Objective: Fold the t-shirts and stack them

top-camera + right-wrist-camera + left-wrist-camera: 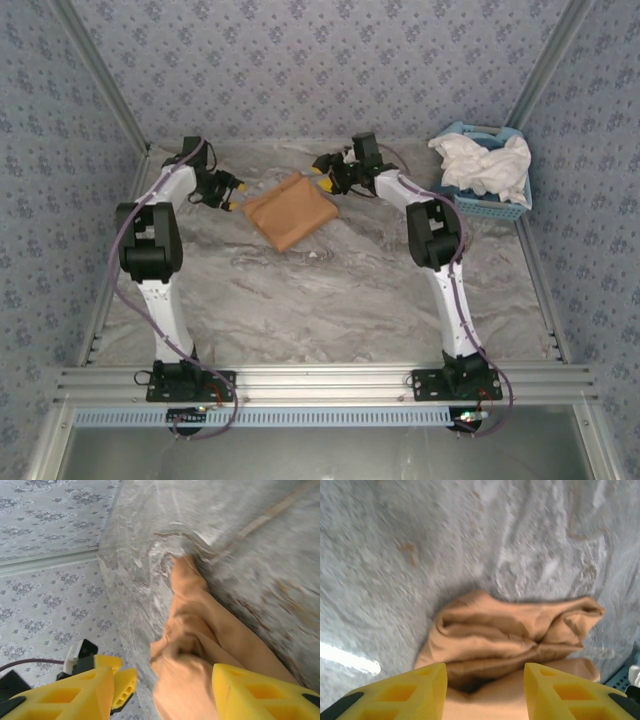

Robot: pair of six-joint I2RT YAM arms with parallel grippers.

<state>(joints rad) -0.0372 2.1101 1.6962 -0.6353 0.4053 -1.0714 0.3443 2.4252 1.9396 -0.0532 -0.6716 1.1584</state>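
A tan-orange t-shirt (291, 211) lies folded into a small rectangle at the back middle of the table, its print hidden. My left gripper (232, 193) hangs open just off the shirt's left corner; in the left wrist view the bunched folds (515, 635) lie past the spread yellow fingers (405, 692). My right gripper (322, 170) is open at the shirt's far right corner, with the cloth (200, 645) between and beyond its fingers (260, 692). A crumpled white t-shirt (485, 165) fills the light blue basket (490, 205).
The basket stands at the back right corner against the patterned wall. Marbled table surface (320, 300) stretches bare in front of the folded shirt. In the right wrist view, the left gripper's yellow fingertips (120, 680) appear to the left of the shirt.
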